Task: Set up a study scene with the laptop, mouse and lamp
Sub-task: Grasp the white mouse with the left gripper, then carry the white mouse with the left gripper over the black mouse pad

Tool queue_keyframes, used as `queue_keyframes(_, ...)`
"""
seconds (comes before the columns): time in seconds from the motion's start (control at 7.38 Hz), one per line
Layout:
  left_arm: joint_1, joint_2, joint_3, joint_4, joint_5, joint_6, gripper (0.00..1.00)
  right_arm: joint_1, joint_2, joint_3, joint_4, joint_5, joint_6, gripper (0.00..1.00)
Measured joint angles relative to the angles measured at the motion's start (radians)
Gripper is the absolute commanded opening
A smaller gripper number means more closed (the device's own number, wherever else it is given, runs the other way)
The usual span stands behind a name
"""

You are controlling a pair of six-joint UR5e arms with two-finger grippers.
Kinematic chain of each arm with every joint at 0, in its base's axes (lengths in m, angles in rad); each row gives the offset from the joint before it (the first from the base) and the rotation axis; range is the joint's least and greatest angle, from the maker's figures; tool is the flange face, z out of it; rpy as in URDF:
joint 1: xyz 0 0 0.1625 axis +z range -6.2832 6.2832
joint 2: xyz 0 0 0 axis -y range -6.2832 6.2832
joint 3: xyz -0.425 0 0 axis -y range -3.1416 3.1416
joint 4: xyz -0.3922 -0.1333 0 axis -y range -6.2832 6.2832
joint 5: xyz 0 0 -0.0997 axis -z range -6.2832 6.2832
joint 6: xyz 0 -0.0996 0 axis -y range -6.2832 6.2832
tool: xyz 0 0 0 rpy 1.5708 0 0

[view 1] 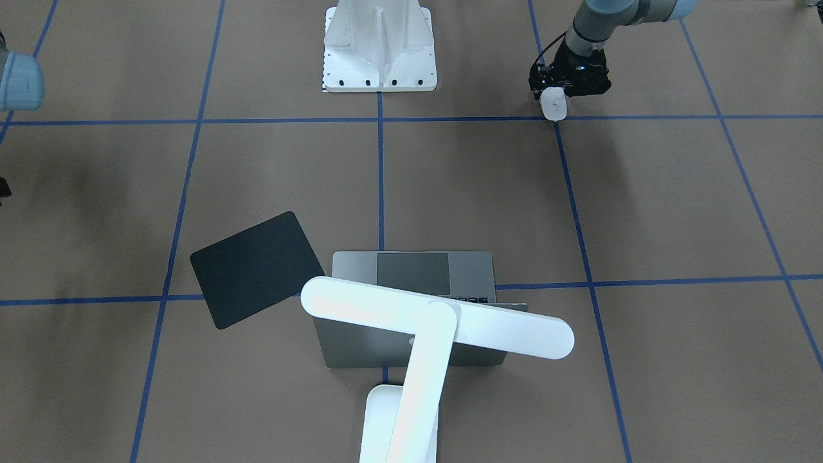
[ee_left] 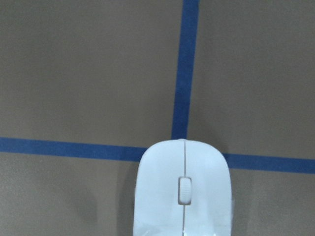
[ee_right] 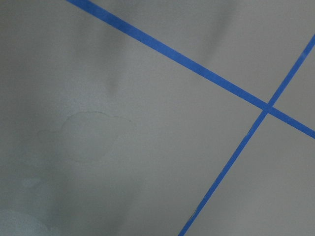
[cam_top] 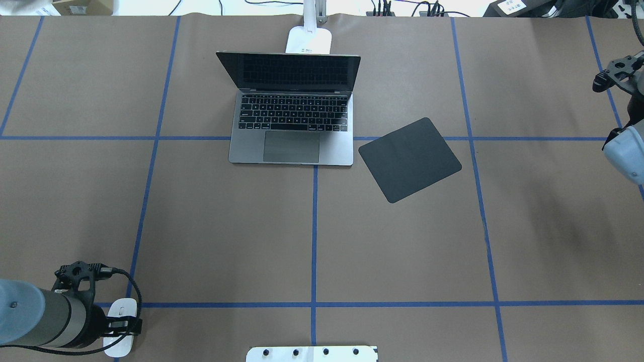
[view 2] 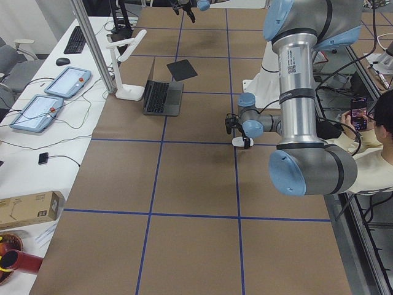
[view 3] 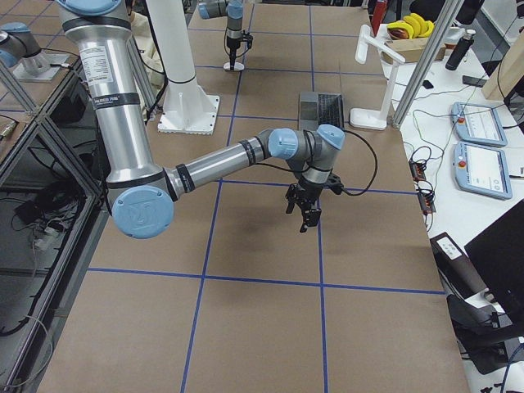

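The white mouse (cam_top: 121,327) is at the table's near left corner, over a blue tape crossing, and fills the bottom of the left wrist view (ee_left: 182,191). My left gripper (cam_top: 123,326) is closing on it, low over the table; it also shows in the front view (view 1: 554,96). The grey laptop (cam_top: 292,120) stands open at the far middle. The white lamp (view 1: 437,318) stands behind it, bar head over the lid, base (cam_top: 309,40) at the far edge. My right gripper (view 3: 303,214) hangs over bare table at the right end; it is open.
A thin black square mat (cam_top: 410,160) lies tilted to the right of the laptop. The robot's white ribbed pedestal (view 1: 379,48) stands at the near middle edge. Blue tape lines grid the brown table (cam_top: 312,241).
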Motion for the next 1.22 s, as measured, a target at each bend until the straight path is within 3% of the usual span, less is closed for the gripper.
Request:
queue_keyframes(0.54, -0.005, -0.001, -0.014, 0.006, 0.008, 0.000, 0.48, 0.004, 0.002, 0.001, 0.000, 0.001, 0.000, 1.00)
queue_keyframes(0.81, -0.020, -0.009, -0.076, 0.059, 0.001, 0.000, 0.43, 0.009, 0.005, 0.002, -0.002, 0.002, 0.002, 1.00)
queue_keyframes(1.22, -0.104, -0.172, -0.104, 0.150, 0.001, 0.004, 0.39, 0.018, 0.009, 0.003, -0.006, 0.011, 0.014, 1.00)
